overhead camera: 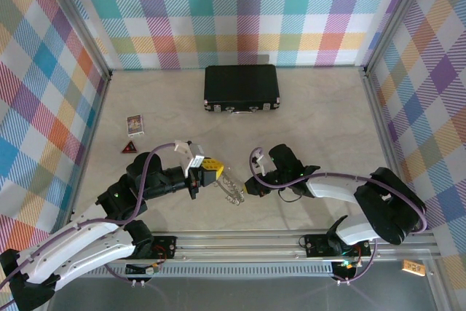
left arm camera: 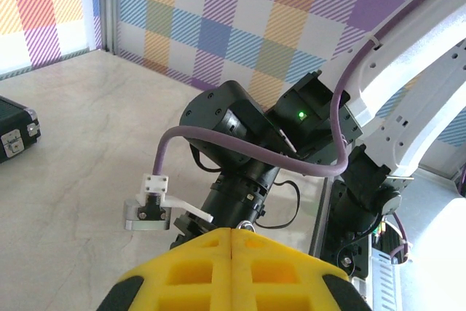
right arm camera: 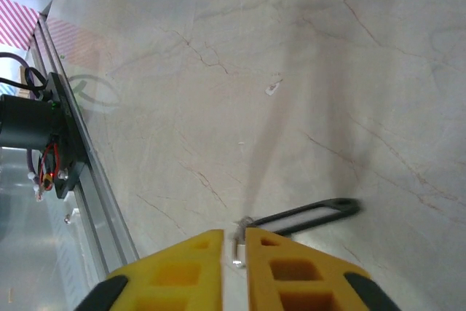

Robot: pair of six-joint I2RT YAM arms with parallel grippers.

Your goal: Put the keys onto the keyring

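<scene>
- Step in hand, as judged: the keys [overhead camera: 231, 189] are presented for threading, hung at 4 o'clock of the clenched left gripper [overhead camera: 210, 172].
- The keyring [right arm camera: 313, 214] is seen at 1 o'clock of the right gripper [right arm camera: 234, 242]. Its fingers are narrowly parted, and whether anything is grasped cannot be told.
- Next move: a firm hold on the keyring and fine alignment with the keys are called for.
- Counted: one bunch of keys, one keyring, two grippers.

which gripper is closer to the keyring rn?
Right. The keyring lies just past the fingers of the right gripper, one end at their gap. The left gripper sits farther left, the keys between the two grippers.
</scene>
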